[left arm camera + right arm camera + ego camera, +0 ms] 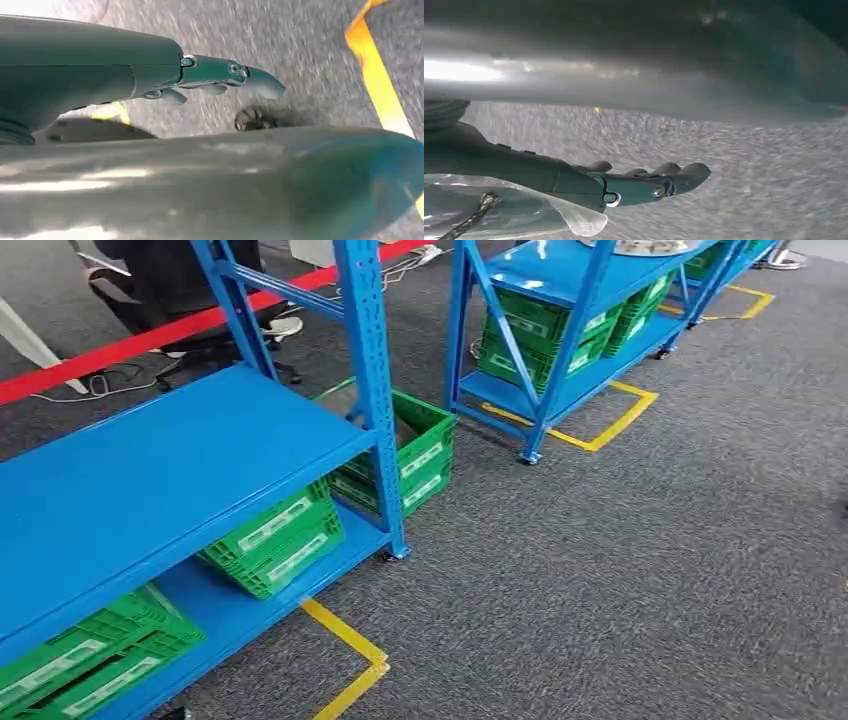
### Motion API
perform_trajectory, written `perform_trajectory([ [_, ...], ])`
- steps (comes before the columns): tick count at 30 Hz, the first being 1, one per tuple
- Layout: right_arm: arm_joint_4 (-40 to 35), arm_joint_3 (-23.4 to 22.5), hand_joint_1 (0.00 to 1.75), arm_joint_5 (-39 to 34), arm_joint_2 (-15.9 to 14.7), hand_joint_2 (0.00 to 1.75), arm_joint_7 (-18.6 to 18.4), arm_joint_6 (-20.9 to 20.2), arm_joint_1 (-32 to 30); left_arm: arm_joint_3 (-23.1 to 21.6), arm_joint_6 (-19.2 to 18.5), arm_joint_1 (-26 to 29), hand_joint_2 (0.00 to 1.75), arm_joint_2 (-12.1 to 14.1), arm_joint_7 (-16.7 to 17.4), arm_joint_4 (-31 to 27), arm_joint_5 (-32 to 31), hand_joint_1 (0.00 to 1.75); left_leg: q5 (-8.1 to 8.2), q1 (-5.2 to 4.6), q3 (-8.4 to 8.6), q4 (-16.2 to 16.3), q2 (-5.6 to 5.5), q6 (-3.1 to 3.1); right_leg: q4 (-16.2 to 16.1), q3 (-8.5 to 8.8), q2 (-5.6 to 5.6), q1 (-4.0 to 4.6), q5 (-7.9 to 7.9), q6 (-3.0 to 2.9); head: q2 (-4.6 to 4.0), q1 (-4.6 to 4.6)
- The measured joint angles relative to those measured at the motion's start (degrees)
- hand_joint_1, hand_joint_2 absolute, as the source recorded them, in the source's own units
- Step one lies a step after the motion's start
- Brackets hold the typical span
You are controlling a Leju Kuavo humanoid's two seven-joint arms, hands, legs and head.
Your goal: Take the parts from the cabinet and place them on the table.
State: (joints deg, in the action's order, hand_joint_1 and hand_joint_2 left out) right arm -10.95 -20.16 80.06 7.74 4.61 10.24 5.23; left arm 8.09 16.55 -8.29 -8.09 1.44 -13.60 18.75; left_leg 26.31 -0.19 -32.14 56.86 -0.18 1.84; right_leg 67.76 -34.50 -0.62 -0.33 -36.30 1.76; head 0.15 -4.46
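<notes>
A blue cabinet rack (180, 470) stands at my left with a bare upper shelf and green crates (280, 540) on its lower shelf. A second blue rack (560, 280) stands further back. My left hand (150, 75) hangs over the grey carpet with its fingers stretched out and nothing in it. Against my right hand (574, 180) hangs a clear plastic bag (499, 215) with a dark chain-like part inside, carried above the carpet. That hand's fingers lie fairly straight, and where it grips the bag is hidden.
Another green crate (425, 455) sits on the floor behind the near rack's post. Yellow floor tape (350, 640) marks each rack's corner. A red barrier strip (150, 340) and a seated person (180, 280) are at the back left. Grey carpet (650, 570) spreads to the right.
</notes>
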Motion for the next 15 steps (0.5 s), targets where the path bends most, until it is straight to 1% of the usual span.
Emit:
perform_trajectory([
  [1,-0.1,0.6,0.00,0.2,0.0,0.00,-0.1,-0.7,0.0,0.0,-0.4,-0.1,0.00,0.0,0.2,0.0,0.2,0.00,0.00,0.00,-0.05,0.0,-0.80,0.01,4.5,-2.36,0.30,-0.05,-1.57,0.11,0.00,0.00],
  [2,-0.2,1.3,0.00,0.4,0.0,0.00,-0.1,-1.5,0.1,0.0,-1.2,0.0,0.00,0.0,0.5,0.0,0.5,0.00,-0.01,0.00,-0.05,0.0,-1.60,0.01,7.1,-3.95,0.39,-0.07,-1.93,0.16,0.00,-0.04],
  [3,-0.3,2.0,0.00,0.7,0.0,0.00,-0.2,-2.3,0.1,0.0,-2.0,0.1,0.00,0.1,0.8,0.0,0.6,0.00,-0.01,0.02,0.01,0.1,-2.55,-0.01,7.0,-4.37,0.43,-0.20,-0.73,0.19,0.00,0.04],
  [4,-0.5,2.6,0.00,0.8,0.0,0.00,-0.4,-3.0,0.3,0.0,-2.6,0.2,0.00,0.2,0.8,0.0,0.6,0.00,0.00,0.06,0.06,0.1,-3.49,-0.08,4.3,-3.41,0.55,-0.31,1.69,0.24,0.00,0.00],
  [5,-0.8,3.2,0.00,0.9,0.0,0.00,-0.5,-3.7,0.5,0.0,-3.3,0.2,0.00,0.2,0.8,0.0,0.6,0.00,0.07,0.16,0.10,0.3,-4.36,-0.28,-0.5,-1.42,1.04,-0.48,4.72,0.26,0.00,0.02],
  [6,-1.0,3.9,0.00,0.8,0.0,0.00,-0.6,-4.3,0.7,0.0,-4.1,0.3,0.00,0.4,0.7,0.0,0.5,0.00,0.20,0.29,0.10,0.5,-5.11,-0.56,-5.4,0.75,2.65,-0.76,7.32,0.34,0.00,0.00],
  [7,-1.1,4.6,0.00,0.7,0.0,0.00,-0.7,-4.8,0.8,0.0,-4.8,0.3,0.00,0.6,0.4,0.0,0.1,0.00,0.32,0.30,-0.15,0.7,-5.75,-0.99,-8.1,2.00,6.21,-1.21,7.10,0.40,0.00,-0.02],
  [8,-1.2,5.3,0.00,0.6,0.0,0.00,-0.8,-5.2,0.8,-0.2,-5.4,0.2,0.00,0.8,0.2,0.0,-0.3,0.00,0.53,0.09,-0.64,1.5,-6.54,-1.36,-9.5,2.95,6.37,-1.35,6.75,0.21,0.00,0.11],
  [9,-1.3,6.1,0.00,0.6,0.1,0.00,-0.9,-5.4,0.8,-0.3,-5.7,0.3,0.00,1.0,-0.1,-0.1,-0.7,0.00,0.15,0.31,-0.94,1.3,-7.19,-1.85,-9.0,2.75,5.63,-1.11,6.82,0.00,0.00,0.13],
  [11,-1.7,7.1,0.00,0.5,0.1,0.00,-0.9,-5.8,1.0,-0.5,-6.0,0.9,0.00,1.4,-0.3,-0.1,-0.8,0.00,-0.17,0.64,-1.22,1.0,-8.58,-2.50,-8.9,2.85,4.33,-0.78,6.90,-0.66,0.00,0.07],
  [12,-1.8,7.5,0.00,0.5,0.4,0.00,-0.9,-5.7,1.1,-0.7,-6.1,1.1,0.00,1.9,-0.3,-0.1,-0.8,0.00,0.23,0.62,-1.39,1.4,-7.63,-2.75,-9.3,3.00,3.44,-1.17,7.07,-1.10,0.00,0.06],
  [13,-2.1,7.9,0.00,0.3,0.4,0.00,-0.9,-5.7,1.1,-0.8,-6.3,1.2,0.00,1.9,-0.3,-0.2,-0.8,0.00,1.01,0.10,-1.88,2.7,-3.83,-3.04,-9.3,3.12,2.85,-1.07,7.03,-1.37,0.00,0.53],
  [14,-2.2,8.3,0.00,0.3,0.5,0.00,-0.8,-5.7,1.2,-1.0,-6.3,0.9,0.00,1.9,-0.2,-0.2,-0.8,0.00,2.89,0.16,-3.46,5.9,-1.82,-3.27,-9.3,3.17,1.90,-0.94,6.87,-1.68,0.00,0.83],
  [15,-2.2,8.7,0.00,0.1,0.5,0.00,-0.8,-5.8,1.1,-1.1,-6.1,0.7,0.00,1.9,-0.2,-0.2,-0.8,0.00,5.14,0.21,-5.67,10.5,-0.93,-3.42,-9.3,3.23,0.79,-0.79,6.74,-1.87,0.00,0.83],
])
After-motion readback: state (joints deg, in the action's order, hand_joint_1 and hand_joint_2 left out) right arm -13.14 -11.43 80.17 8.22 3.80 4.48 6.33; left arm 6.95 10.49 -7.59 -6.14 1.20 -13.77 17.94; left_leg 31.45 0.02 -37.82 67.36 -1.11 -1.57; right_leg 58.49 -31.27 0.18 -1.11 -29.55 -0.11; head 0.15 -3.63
